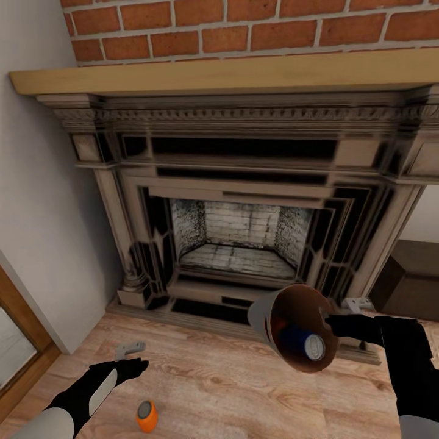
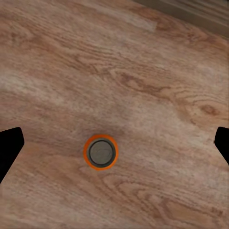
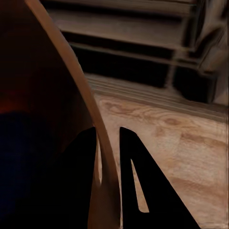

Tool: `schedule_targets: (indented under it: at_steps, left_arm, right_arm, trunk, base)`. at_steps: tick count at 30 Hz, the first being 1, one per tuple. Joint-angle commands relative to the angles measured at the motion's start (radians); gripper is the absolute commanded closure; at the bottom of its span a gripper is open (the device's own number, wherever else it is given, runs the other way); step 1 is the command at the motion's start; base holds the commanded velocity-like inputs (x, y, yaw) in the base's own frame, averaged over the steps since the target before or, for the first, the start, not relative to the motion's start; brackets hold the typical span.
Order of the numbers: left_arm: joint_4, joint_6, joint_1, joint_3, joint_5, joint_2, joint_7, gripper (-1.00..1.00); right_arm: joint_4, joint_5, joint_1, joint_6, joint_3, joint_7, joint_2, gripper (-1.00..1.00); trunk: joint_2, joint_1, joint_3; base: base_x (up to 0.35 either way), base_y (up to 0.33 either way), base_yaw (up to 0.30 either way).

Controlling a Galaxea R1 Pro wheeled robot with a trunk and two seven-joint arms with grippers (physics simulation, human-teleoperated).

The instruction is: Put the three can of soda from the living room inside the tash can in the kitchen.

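The tash can, grey outside and brown inside, hangs tilted above the floor with its mouth facing me. My right gripper is shut on its rim, one finger inside and one outside. Inside lie a dark blue can of soda and, behind it, a sliver of an orange one. Another orange can of soda stands upright on the wood floor. My left gripper hovers open above it, fingers wide on either side, touching nothing.
A large stone fireplace with a wooden mantel fills the wall ahead. A small grey part of my own wrist shows by my left gripper. A wooden door frame stands at the left, a dark brown cabinet at the right.
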Motion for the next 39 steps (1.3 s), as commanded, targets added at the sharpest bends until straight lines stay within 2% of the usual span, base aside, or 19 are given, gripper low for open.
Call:
schedule_targets:
  at_steps: [1,5,10,25,26,29,32,36,39]
  left_arm:
    - [0.000,0.000,0.000,0.000,0.000,0.000,0.002,-1.00]
    - [-0.001,-0.004,0.000,0.002,0.000,0.000,0.004,-1.00]
    - [-0.001,-0.014,0.000,0.002,0.000,0.001,0.004,-1.00]
    - [0.001,-0.025,0.000,0.000,0.000,0.000,0.004,-1.00]
    - [0.001,-0.025,0.000,0.000,0.000,0.000,0.003,-1.00]
    - [0.001,-0.025,0.000,-0.001,0.000,0.000,0.003,-1.00]
    - [0.001,-0.028,0.000,-0.001,0.000,0.000,0.003,-1.00]
    - [0.002,-0.033,0.000,-0.001,-0.001,0.000,0.003,-1.00]
    - [0.002,-0.034,0.000,-0.001,-0.001,0.000,0.003,-1.00]
  right_arm:
    - [0.008,-0.037,-0.014,0.026,0.010,-0.012,0.000,1.00]
    - [0.038,-0.020,-0.030,0.030,0.020,-0.035,0.001,1.00]
    - [0.046,-0.007,-0.036,0.032,0.058,-0.046,0.003,1.00]
    - [0.016,-0.014,-0.037,0.032,0.071,-0.043,0.006,1.00]
    - [0.004,-0.015,-0.037,0.035,0.072,-0.042,0.008,1.00]
    - [-0.028,-0.009,-0.037,0.047,0.107,-0.047,0.039,1.00]
    - [-0.081,-0.004,-0.036,0.065,0.128,-0.049,0.059,1.00]
    - [-0.124,-0.006,-0.035,0.088,0.130,-0.049,0.066,1.00]
    - [-0.136,-0.007,-0.039,0.096,0.127,-0.050,0.060,1.00]
  trunk:
    - [-0.007,0.004,-0.003]
    - [-0.035,0.019,-0.016]
    - [-0.070,0.038,-0.031]
    - [-0.175,0.096,-0.079]
    - [-0.182,0.100,-0.082]
    - [-0.203,0.111,-0.095]
    - [-0.224,0.123,-0.108]
    - [-0.252,0.138,-0.127]
    - [-0.273,0.149,-0.141]
  base:
    - [0.000,0.000,0.000]
    - [0.000,0.000,0.000]
    - [0.000,0.000,0.000]
    - [0.000,0.000,0.000]
    - [0.000,0.000,0.000]
    - [0.000,0.000,0.000]
    - [0.000,0.000,0.000]
    - [0.000,0.000,0.000]
    - [0.000,0.000,0.000]
